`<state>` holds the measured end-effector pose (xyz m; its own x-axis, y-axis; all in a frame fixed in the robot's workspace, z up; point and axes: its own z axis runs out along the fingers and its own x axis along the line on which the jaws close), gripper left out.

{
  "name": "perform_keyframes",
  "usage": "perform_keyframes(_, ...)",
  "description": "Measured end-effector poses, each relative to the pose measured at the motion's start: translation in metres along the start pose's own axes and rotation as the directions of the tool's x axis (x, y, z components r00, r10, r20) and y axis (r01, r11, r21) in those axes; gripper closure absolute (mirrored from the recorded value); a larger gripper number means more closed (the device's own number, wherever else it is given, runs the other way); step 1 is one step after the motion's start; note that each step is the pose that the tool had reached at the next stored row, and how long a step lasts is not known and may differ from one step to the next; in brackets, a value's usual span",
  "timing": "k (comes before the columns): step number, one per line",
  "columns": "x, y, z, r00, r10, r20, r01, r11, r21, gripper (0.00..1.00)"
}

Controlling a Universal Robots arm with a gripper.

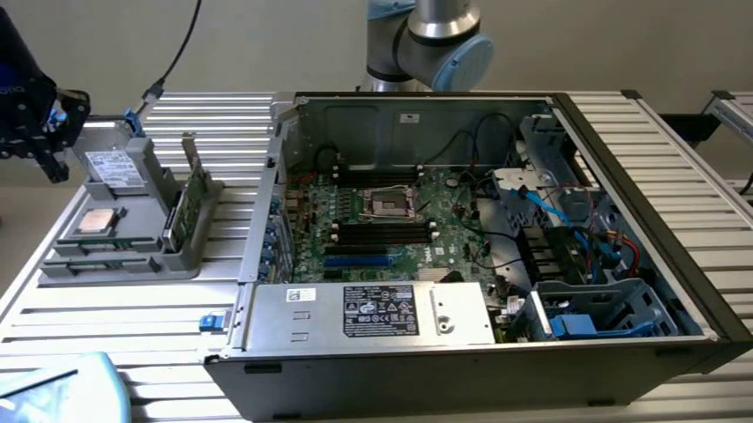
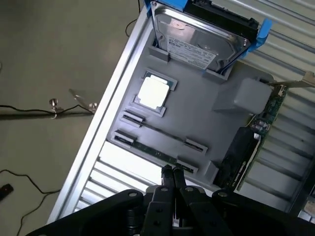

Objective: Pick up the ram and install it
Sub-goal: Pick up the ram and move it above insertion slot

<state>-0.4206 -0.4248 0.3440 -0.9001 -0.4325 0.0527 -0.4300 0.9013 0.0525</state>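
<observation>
Two long, thin dark-green rams lie in the grey plastic tray [image 2: 197, 120], just beyond the black gripper [image 2: 173, 174], pinched shut and empty.

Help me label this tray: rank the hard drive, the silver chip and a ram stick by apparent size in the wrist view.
1. hard drive
2. silver chip
3. ram stick, seen edge-on: longer than the chip but far thinner, so the last two are unsure.

A grey plastic tray [image 2: 197, 118] holds a silver hard drive [image 2: 199, 42] and a square silver processor chip [image 2: 154, 92], beside an open black computer case [image 1: 471, 374].
</observation>
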Motion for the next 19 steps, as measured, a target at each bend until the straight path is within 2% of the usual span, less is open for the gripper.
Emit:
perform_keyframes(5, 0.0, 0.0, 0.0004, 0.9958, -0.092, -0.0049, 0.092, 0.9958, 0.0045, 0.9)
perform_keyframes(10, -0.0001, 0.0, 0.0007, 0.9835, -0.181, -0.0102, 0.181, 0.9835, 0.0085, 0.9)
perform_keyframes(14, -0.0001, -0.0001, 0.0013, 0.9678, -0.251, -0.0147, 0.252, 0.9678, 0.0114, 0.9)
perform_keyframes(19, -0.0002, -0.0001, 0.0023, 0.9409, -0.338, -0.0209, 0.338, 0.9409, 0.0145, 0.9)
